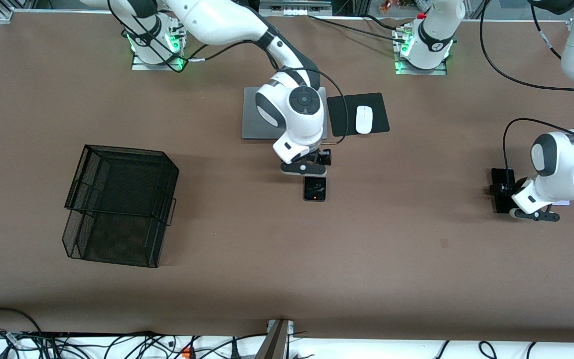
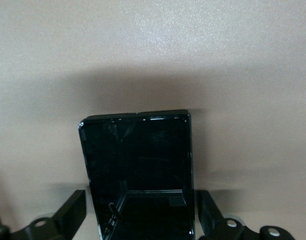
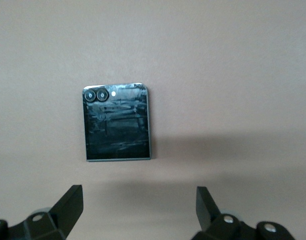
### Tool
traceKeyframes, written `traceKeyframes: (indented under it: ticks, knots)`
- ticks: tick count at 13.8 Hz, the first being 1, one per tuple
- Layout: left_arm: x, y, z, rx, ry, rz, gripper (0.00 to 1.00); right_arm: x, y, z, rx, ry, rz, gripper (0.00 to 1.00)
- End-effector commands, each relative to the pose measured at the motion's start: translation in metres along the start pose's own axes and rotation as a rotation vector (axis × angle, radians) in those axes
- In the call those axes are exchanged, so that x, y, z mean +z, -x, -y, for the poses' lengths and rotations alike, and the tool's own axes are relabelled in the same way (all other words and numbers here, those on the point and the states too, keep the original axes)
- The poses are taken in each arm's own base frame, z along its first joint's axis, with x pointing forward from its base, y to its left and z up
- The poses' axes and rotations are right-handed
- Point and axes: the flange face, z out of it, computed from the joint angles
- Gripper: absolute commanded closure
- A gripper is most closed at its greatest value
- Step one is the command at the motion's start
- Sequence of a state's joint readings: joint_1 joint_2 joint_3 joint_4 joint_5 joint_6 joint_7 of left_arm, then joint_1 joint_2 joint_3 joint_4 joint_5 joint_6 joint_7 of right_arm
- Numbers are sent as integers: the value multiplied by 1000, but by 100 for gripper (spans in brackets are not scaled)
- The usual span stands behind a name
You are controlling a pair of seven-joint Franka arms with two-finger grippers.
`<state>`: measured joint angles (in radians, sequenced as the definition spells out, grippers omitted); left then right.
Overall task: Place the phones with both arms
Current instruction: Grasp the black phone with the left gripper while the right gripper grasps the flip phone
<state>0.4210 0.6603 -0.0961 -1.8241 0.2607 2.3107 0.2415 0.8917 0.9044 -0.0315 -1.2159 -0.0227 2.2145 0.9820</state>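
A wire basket [image 1: 120, 204] stands at the right arm's end of the tabletop [image 1: 277, 259], with no phone in sight in it. Toward the left arm's end from the basket, the right gripper [image 1: 304, 169] hangs just above a squarish black phone [image 1: 315, 189], which lies flat with two lenses at one corner; the wrist view shows the jaws spread wide and the phone clear of them, untouched. Farther from the camera than that phone lie a grey laptop [image 1: 254, 114] and a white mouse [image 1: 363, 119] on its black pad [image 1: 347, 114]. Farthest from the basket, the left gripper [image 1: 503, 192] sits low over a long black phone [image 1: 502, 189], jaws spread with a finger [image 2: 68, 215] on either side of the slab and not yet closed on it. A pale sliver [image 1: 561, 202] peeps from under that arm; what it is cannot be told. Both arms appear to be at the pick-up stage, the left further along. Next, by the look of it, the left must close squarely on the slab's edges, and the right must move over its phone, straddle it and close.
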Motion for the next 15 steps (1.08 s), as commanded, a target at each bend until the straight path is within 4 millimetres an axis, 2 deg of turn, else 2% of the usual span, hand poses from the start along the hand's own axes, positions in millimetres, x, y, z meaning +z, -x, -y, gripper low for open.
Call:
traceKeyframes:
  ticks: [1,3,5,7,8,10,11,13,15]
  knots:
    - [-5,8,2,-5,22,-5,47,24,10,12,-9,13,-46,0]
    - [-5,10,8,-8,25,-7,60,46,14,11,-6,11,-60,0]
    - [-6,9,5,-8,28,-5,63,58,12,11,-4,-8,-79,0]
    - [-11,9,3,-4,36,26,64,56,5,10,2,-33,-108,0]
    - [-14,7,-7,3,54,39,66,49,1,14,12,-47,-118,0]
    - [-23,6,-9,-23,98,66,66,38,-2,21,42,-73,-133,0]
    - [-32,5,-8,-22,104,97,66,37,-4,23,44,-80,-139,0]
    - [-63,-5,-19,-13,131,170,67,38,-6,26,47,-97,-150,0]
    - [-94,-12,-37,-42,182,240,67,51,-16,21,79,-120,-190,0]
